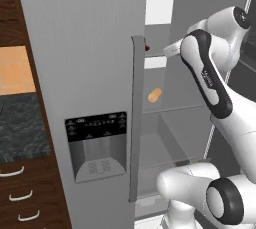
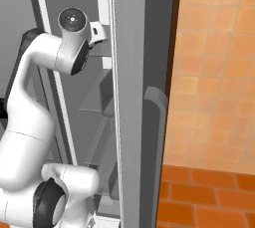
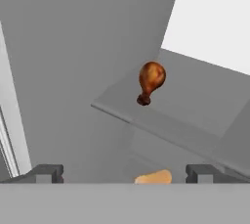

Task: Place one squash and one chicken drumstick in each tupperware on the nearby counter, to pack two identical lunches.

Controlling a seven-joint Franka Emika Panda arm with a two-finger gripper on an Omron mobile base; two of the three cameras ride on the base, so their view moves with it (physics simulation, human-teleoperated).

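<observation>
Ahead, my fingers stand spread wide with nothing between them, open air all the way to the fridge shelf. Near that shelf's front edge lies a glossy brown chicken drumstick; below the shelf sits an orange squash.

Base views flanking, perhaps, fridge

1. The gripper, jaws spread wide, faces an open fridge shelf.
2. A chicken drumstick sits near the shelf's front edge, with bare shelf around it.
3. The closed fridge door walls off the shelf's left side.
</observation>
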